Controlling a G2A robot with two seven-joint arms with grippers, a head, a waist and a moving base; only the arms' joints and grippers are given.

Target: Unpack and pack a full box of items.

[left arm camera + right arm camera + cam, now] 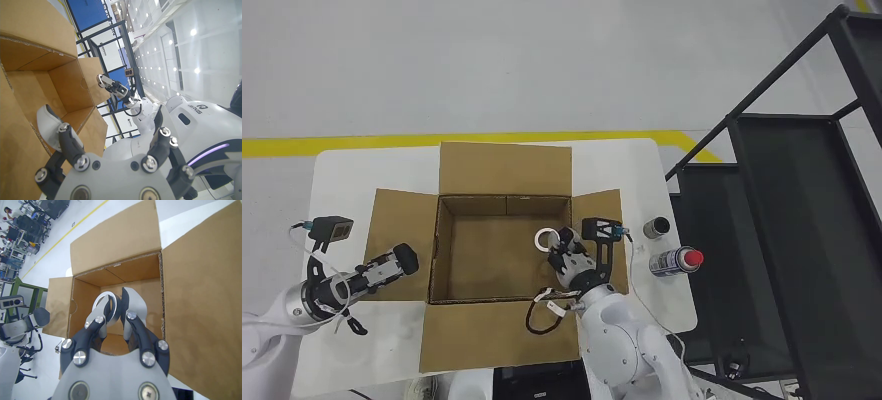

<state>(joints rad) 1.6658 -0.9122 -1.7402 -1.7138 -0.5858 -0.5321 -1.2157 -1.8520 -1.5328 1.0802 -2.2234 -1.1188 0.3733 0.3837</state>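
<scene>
An open cardboard box (504,205) stands mid-table with all its flaps folded out; the part of its floor that I see is bare. My right gripper (560,250) hangs over the box's right inner side, shut on a white tape roll (543,239). The right wrist view has the tape roll (115,311) pinched between the fingers of the right gripper (115,293), above the box interior (132,275). Beside the box's left flap my left gripper (402,260) is open and holds nothing. In the left wrist view the left gripper (103,115) sits by the box wall (62,85), with the right gripper (102,80) farther off.
A spray can with a red cap (675,262) stands on the table right of the box, and a small dark-topped can (656,228) stands just behind it. A black metal rack (782,200) borders the table's right side.
</scene>
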